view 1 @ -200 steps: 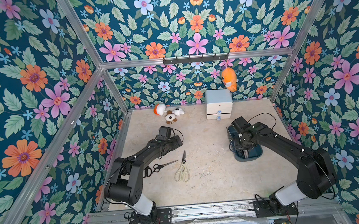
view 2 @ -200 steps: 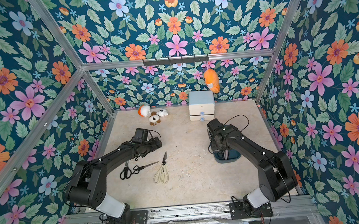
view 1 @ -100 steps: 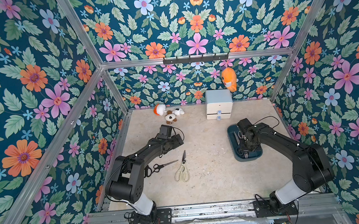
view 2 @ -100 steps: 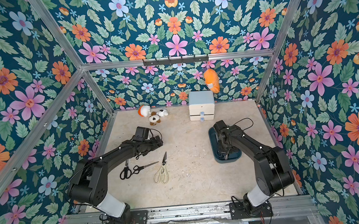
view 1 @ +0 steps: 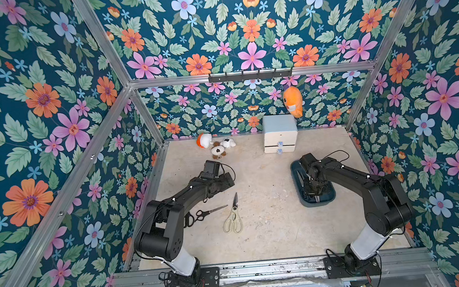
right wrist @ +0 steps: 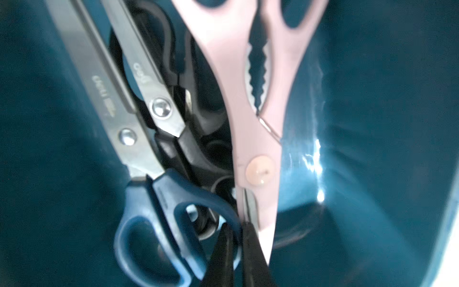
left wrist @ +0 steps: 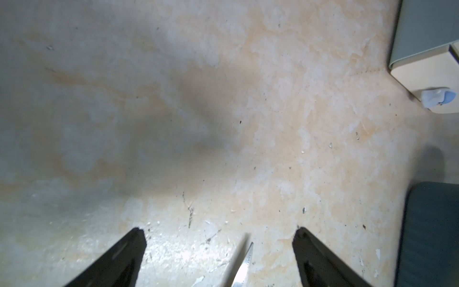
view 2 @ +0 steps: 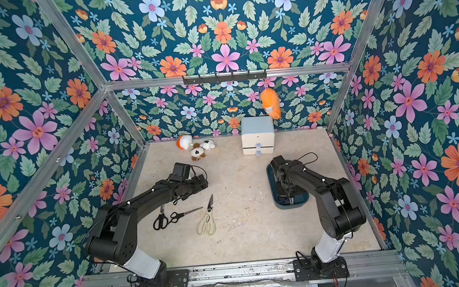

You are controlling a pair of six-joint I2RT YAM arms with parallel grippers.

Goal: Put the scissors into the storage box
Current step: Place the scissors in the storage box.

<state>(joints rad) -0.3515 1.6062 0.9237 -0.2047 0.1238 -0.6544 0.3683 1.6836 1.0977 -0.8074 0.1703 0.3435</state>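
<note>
The right gripper (right wrist: 239, 228) is pinched narrow on the handle of the dark-blue-handled scissors, down inside the storage box (right wrist: 372, 99). Black-handled pairs (right wrist: 193, 149) crowd one side of it, with the pinkish-grey pair and bare box floor on the other (walls close by). The left gripper (left wrist: 218, 236) hangs wide over the table (left wrist: 223, 99). The tip of the cream-handled kitchen scissors (view 1: 233, 219) shows between its fingers, and open table runs ahead to the white drawer cabinet (view 1: 280, 134).

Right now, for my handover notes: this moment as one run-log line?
right claw: shut on blue scissors, inside storage box | left claw: open, empty | on table: cream scissors, black scissors, second black pair
</note>
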